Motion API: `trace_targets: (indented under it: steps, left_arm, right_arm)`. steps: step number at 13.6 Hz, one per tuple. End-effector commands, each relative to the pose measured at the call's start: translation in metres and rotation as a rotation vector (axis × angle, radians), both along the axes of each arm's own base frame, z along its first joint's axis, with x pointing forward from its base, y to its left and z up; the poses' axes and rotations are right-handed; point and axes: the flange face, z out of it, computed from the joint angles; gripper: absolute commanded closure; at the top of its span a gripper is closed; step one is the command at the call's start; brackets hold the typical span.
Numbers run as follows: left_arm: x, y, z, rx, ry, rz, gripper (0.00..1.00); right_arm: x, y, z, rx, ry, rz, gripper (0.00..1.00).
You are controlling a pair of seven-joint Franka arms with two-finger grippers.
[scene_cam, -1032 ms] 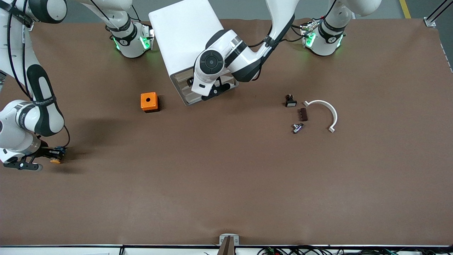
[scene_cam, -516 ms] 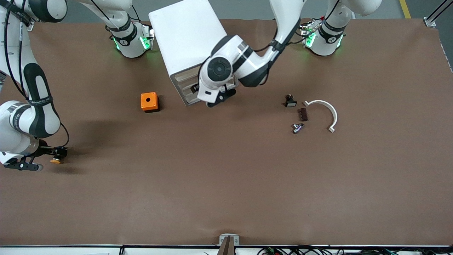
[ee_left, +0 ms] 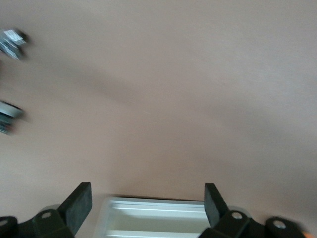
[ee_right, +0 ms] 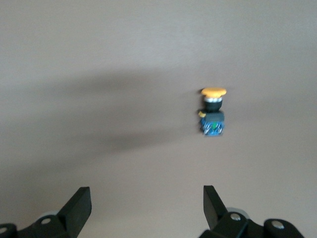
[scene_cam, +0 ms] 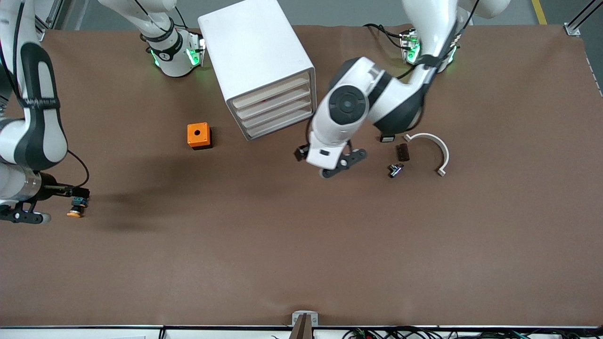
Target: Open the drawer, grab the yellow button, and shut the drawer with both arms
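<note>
Lying free on table, button [ee_right: 213, 113], w/ right pincer [ee_right: 143, 208] & left pincer [ee_left: 146, 206] both wide.

robotics lab: two arms [scene_cam: 348, 108], table [scene_cam: 301, 245]

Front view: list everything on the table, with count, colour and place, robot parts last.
cabinet: one, white, four drawers, between the arm bases.
drawer: uppermost, cream front, shut.
orange cube: one, beside the cabinet.
button: one, orange cap, on the table at the right arm's end.
black part, brown block, metal piece, white curved bracket: one each, clustered toward the left arm's end.
table: brown.
left gripper: black, open, over bare table.
right gripper: black, open, beside the button.
</note>
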Motion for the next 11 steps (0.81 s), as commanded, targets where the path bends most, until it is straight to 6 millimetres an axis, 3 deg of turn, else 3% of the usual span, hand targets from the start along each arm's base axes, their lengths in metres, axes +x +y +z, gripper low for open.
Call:
trace_targets:
  steps: [1, 4, 6, 8, 11]
  left_arm:
    - [0.015, 0.083, 0.049, 0.029, 0.034, -0.148, 0.0]
    - [0.029, 0.169, 0.087, 0.04, 0.051, -0.228, 0.0]
    - [0.024, 0.233, 0.112, 0.029, 0.036, -0.312, 0.0]
    - [0.016, 0.279, 0.125, 0.002, 0.022, -0.391, 0.0]
    - [-0.007, 0.317, 0.131, 0.03, -0.029, -0.469, 0.0]
  right_arm:
    - [-0.01, 0.035, 0.061, 0.032, 0.021, -0.06, 0.0]
    - [-0.016, 0.063, 0.122, 0.083, 0.004, -0.034, 0.0]
    - [-0.019, 0.082, 0.153, 0.086, 0.004, -0.017, 0.0]
    - [-0.023, 0.088, 0.168, 0.089, 0.023, -0.01, 0.0]
    - [-0.023, 0.088, 0.176, 0.086, 0.014, -0.009, 0.0]
